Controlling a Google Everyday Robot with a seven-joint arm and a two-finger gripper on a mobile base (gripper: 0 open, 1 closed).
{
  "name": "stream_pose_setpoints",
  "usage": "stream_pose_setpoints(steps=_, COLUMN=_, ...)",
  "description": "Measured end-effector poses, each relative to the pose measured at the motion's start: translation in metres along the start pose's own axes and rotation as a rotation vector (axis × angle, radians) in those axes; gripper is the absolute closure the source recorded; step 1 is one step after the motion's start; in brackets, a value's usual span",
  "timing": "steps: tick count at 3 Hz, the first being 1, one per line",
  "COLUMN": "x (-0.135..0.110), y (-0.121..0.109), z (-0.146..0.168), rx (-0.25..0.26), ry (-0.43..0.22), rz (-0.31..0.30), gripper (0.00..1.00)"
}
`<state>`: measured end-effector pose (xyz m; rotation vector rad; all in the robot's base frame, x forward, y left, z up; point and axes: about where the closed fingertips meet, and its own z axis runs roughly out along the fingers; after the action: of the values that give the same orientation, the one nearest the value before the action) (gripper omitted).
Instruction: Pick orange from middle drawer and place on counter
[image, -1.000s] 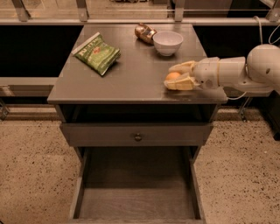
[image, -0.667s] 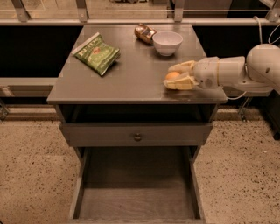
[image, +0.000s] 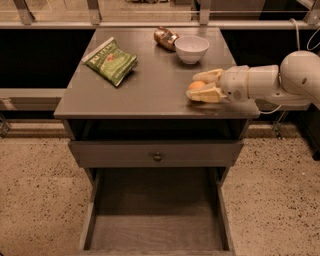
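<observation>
Grey wooden top: the large flat rectangular grey wooden counter (image: 150, 87) is seen from the front and above, with a thin overhanging edge
Orange fruit: the small smooth round orange (image: 196, 85) is found over the right part of the counter, near its front edge; whether it is touching the surface cannot be told
Claw: the pale two-finger gripper (image: 202, 85) is reached in from the right, low over the counter; its fingers (image: 209, 75) are spread open around the orange, so the fruit is not clamped between them
Arm: the white rounded arm (image: 270, 82) is stretched roughly level from the right edge of the view
Open drawer: the wide grey wooden middle drawer (image: 155, 232) is pulled out low in front of the cabinet, its planked floor and low side walls shown
Closed front: the grey drawer front with a small round knob (image: 157, 156) is seen shut just under the counter
Green packet: a flat green snack bag (image: 112, 61) is laid on the left part of the counter
White bowl: a small round white bowl (image: 191, 48) is set near the back edge, well apart from the orange
Brown packet: a shiny brown-gold packet (image: 165, 37) is laid just left of the bowl
</observation>
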<state>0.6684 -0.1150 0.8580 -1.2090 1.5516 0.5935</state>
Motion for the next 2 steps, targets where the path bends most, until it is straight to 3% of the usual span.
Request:
stream_pose_setpoints(steps=1, x=-0.001, y=0.001, z=0.002, rx=-0.004, ry=-0.001, rz=-0.001, gripper=0.0)
stream_pose_setpoints(steps=2, x=-0.014, y=-0.001, z=-0.012, rx=-0.006, ry=0.029, rz=-0.049, gripper=0.0)
